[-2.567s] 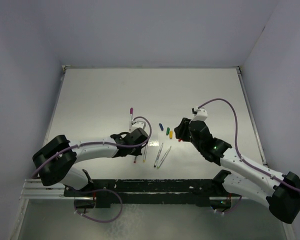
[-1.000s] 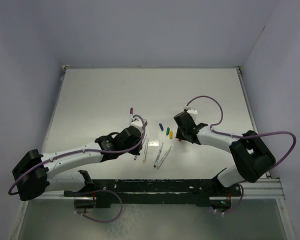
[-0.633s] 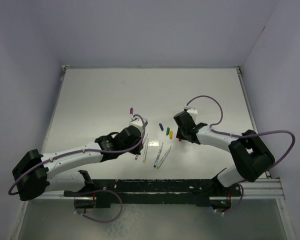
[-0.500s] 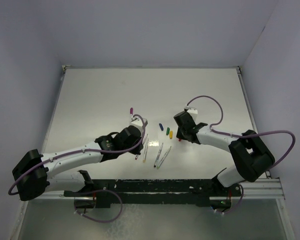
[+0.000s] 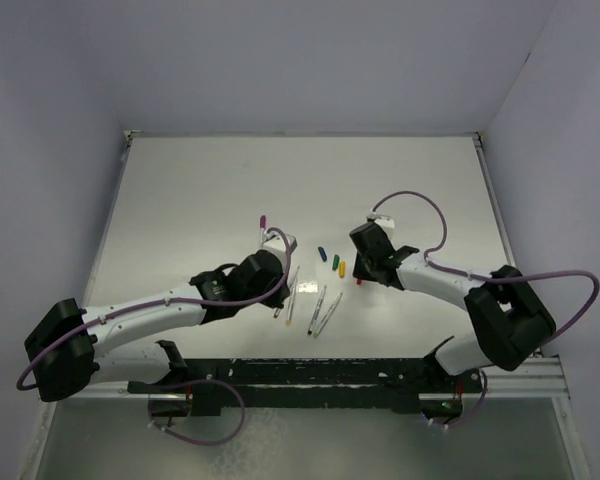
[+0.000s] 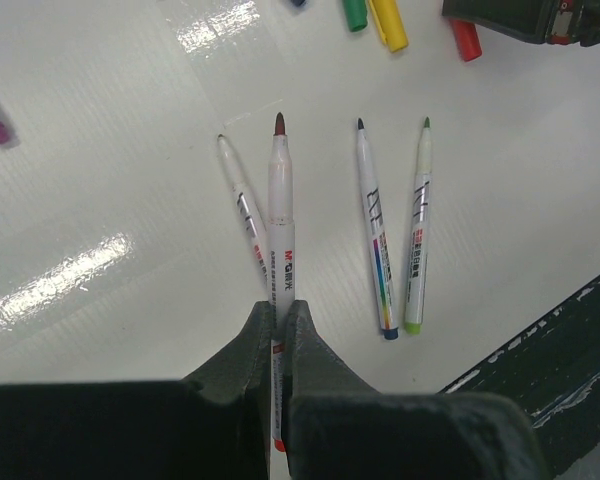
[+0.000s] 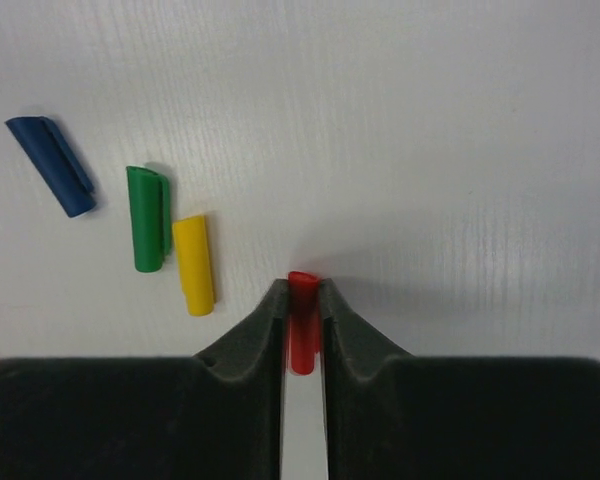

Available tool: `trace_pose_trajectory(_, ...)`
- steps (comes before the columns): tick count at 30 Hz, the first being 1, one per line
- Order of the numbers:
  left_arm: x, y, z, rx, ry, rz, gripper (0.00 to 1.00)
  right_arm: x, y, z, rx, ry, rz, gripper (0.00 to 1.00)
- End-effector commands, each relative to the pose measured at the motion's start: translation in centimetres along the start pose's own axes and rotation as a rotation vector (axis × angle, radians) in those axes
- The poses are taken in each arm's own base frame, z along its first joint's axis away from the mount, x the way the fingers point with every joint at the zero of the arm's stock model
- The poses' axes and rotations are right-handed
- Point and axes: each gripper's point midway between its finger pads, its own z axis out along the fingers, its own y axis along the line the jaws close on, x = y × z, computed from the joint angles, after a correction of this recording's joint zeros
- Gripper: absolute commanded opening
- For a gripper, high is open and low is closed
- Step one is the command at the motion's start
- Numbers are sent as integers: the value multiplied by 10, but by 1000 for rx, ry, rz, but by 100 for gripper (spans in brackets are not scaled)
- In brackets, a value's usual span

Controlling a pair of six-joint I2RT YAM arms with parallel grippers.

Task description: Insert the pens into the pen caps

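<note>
Pens lie near the middle of a white table point(image 5: 200, 190), between two robot arms. Farthest left, a purple pen point(image 5: 262, 227) lies apart from the others. Next, the left gripper point(image 6: 277, 318) is clamped tight on the barrel of a red pen point(image 6: 281, 200), whose tip points away from the wrist. A pale-tipped pen point(image 6: 242, 212) lies on the table just beside it and passes behind it near the fingers. To the right lie a blue pen point(image 6: 373, 232) and a green pen point(image 6: 417, 230), side by side, their near ends almost meeting. Beyond the pens is a short row of loose caps: a blue cap point(image 7: 50, 165), then a green cap point(image 7: 147, 232) and a yellow cap point(image 7: 193, 265) just beside each other. Farthest right, the right gripper point(image 7: 302, 300) grasps a red cap point(image 7: 301, 330) between its fingers, one end poking out past the fingertips. It cannot be told whether this cap is lifted off the table.
</note>
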Motion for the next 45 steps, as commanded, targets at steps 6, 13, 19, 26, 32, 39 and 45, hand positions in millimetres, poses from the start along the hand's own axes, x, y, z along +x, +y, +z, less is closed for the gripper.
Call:
trace_pose_trajectory(6, -40, -37, -6, 182, -176, 4, 0, -83, 41, -58, -235, -306, -18, 0)
trace_pose_trajectory(13, -66, -68, -13, 360, -324, -18, 0, -130, 67, -108, -434, -544, 26, 0)
trace_pose_trajectory(19, -86, -91, -22, 493, -435, -41, 0, -149, 87, -147, -625, -675, 70, 0)
trace_pose_trajectory(26, -108, -103, -29, 559, -547, -60, 0, -146, 98, -169, -800, -745, 136, 0)
trace_pose_trajectory(32, -113, -101, -26, 539, -567, -73, 0, -145, 96, -187, -918, -786, 256, 0)
trace_pose_trajectory(39, -109, -95, -23, 518, -557, -95, 0, -148, 88, -207, -977, -842, 320, 0)
trace_pose_trajectory(45, -108, -94, -21, 505, -552, -98, 0, -152, 87, -221, -1013, -863, 340, 0)
